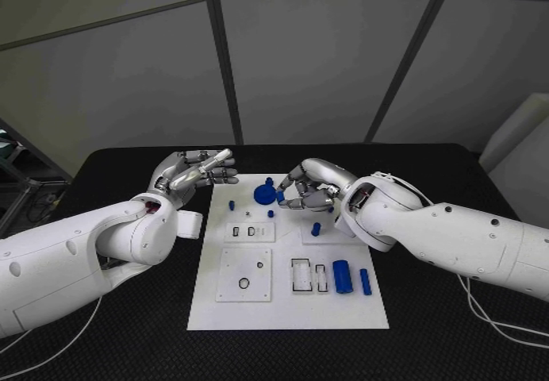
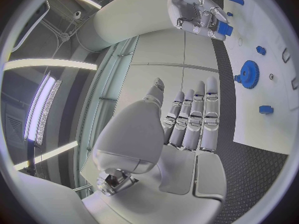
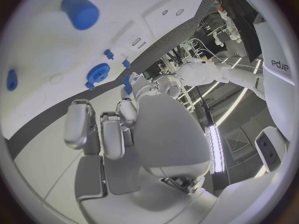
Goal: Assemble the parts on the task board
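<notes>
The white task board [image 1: 286, 313] lies in the middle of the black table. A blue gear [image 1: 266, 193] sits near its far edge, also seen in the wrist views [image 2: 249, 74] [image 3: 97, 73]. My right hand [image 1: 307, 190] hovers just right of the gear and pinches a small blue part [image 2: 223, 30] at its fingertips [image 3: 127, 83]. My left hand [image 1: 197, 171] is raised over the board's far left corner, fingers stretched out [image 2: 193, 119], holding nothing. Small blue pegs [image 1: 231, 205] [image 1: 271, 213] [image 1: 316, 229] stand on the board.
A thick blue cylinder [image 1: 343, 276] and a thin blue pin [image 1: 365, 281] lie on the board's near right. White blocks with slots [image 1: 253, 231] [image 1: 245, 274] [image 1: 301, 275] sit on the board. Black table surface [image 1: 114, 341] surrounds the board.
</notes>
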